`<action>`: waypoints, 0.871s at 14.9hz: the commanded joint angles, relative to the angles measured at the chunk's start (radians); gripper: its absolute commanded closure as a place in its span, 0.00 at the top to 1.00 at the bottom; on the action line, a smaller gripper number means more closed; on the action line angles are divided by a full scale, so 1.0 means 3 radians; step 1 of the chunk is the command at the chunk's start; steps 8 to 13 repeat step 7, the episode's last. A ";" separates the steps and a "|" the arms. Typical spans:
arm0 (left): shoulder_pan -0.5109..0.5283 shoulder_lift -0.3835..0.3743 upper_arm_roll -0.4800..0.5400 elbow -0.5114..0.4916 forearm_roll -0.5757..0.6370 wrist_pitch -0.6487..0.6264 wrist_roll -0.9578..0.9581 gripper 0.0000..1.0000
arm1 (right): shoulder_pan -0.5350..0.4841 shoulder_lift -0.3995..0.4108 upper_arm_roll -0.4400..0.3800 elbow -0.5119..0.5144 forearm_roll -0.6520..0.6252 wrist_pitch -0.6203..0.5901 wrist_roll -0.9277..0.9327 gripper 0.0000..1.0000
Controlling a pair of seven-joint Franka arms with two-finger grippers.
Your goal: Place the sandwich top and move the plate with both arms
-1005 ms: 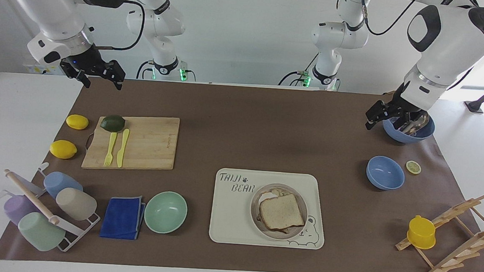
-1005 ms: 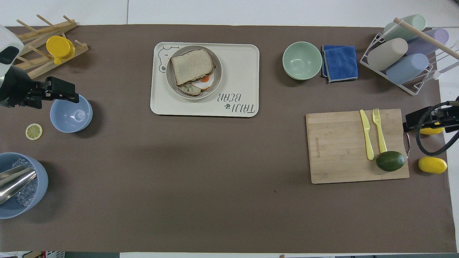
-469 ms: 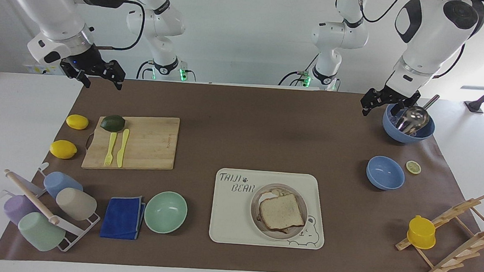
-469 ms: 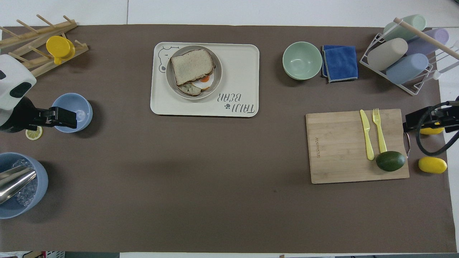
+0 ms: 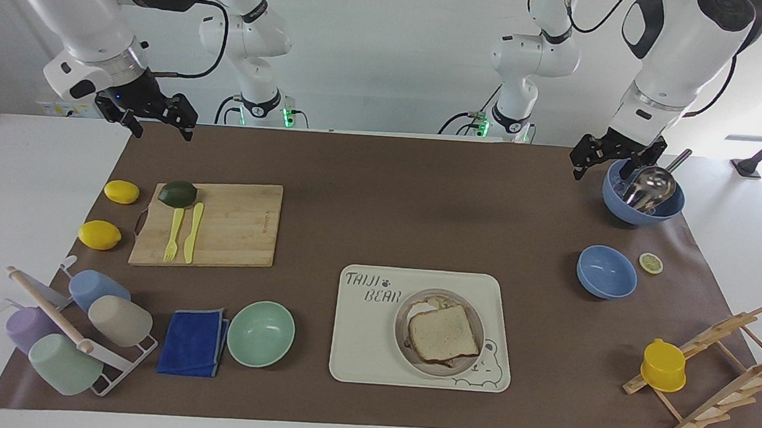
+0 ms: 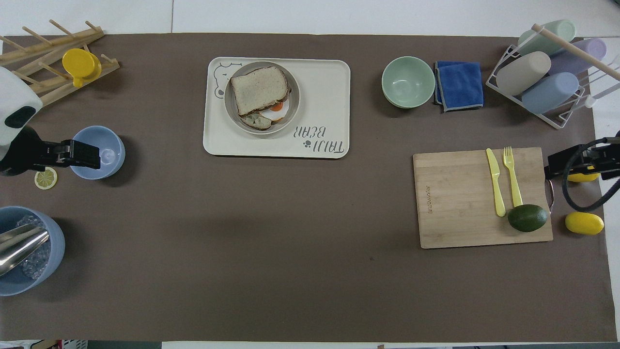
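The sandwich top [image 5: 443, 332], a plain bread slice, lies on the egg slice in the plate [image 5: 400, 334]; a bit of fried egg [image 6: 276, 109] shows under it in the overhead view. The plate [image 6: 294, 99] sits on the bear-printed tray [image 5: 366, 345], with the sandwich top [image 6: 259, 90] on it. My left gripper [image 5: 601, 166] is open and empty, up in the air beside the small blue bowl [image 5: 643, 207]. In the overhead view my left gripper [image 6: 92, 155] covers the small blue bowl's edge. My right gripper [image 5: 160, 128] is open and empty, waiting over the mat's corner; in the overhead view it [image 6: 552, 167] is beside the cutting board.
A mint bowl [image 5: 260, 333], a blue cloth [image 5: 193, 341] and a cup rack [image 5: 70, 327] stand toward the right arm's end. The cutting board [image 5: 221, 224] holds a fork, a knife and an avocado, with two lemons beside it. A small blue bowl [image 5: 606, 272], a lemon slice and a wooden rack with a yellow cup [image 5: 663, 365] are at the left arm's end.
My left gripper has shifted a little at the same height; the metal scoop in the ice bowl now shows. The right arm, bread and plate have not moved.
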 commanded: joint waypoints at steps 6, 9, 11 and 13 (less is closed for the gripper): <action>0.0047 0.0007 0.0014 0.0032 -0.0097 -0.0080 0.0046 1.00 | -0.0028 -0.0053 0.0017 -0.0034 0.0073 -0.0022 -0.0100 1.00; 0.0047 0.0007 0.0014 0.0032 -0.0097 -0.0075 0.0046 1.00 | -0.0028 -0.0053 0.0017 -0.0034 0.0073 -0.0022 -0.0095 1.00; 0.0047 0.0007 0.0014 0.0032 -0.0097 -0.0075 0.0046 1.00 | -0.0028 -0.0053 0.0017 -0.0034 0.0073 -0.0022 -0.0095 1.00; 0.0047 0.0007 0.0014 0.0032 -0.0097 -0.0075 0.0046 1.00 | -0.0028 -0.0053 0.0017 -0.0034 0.0073 -0.0022 -0.0095 1.00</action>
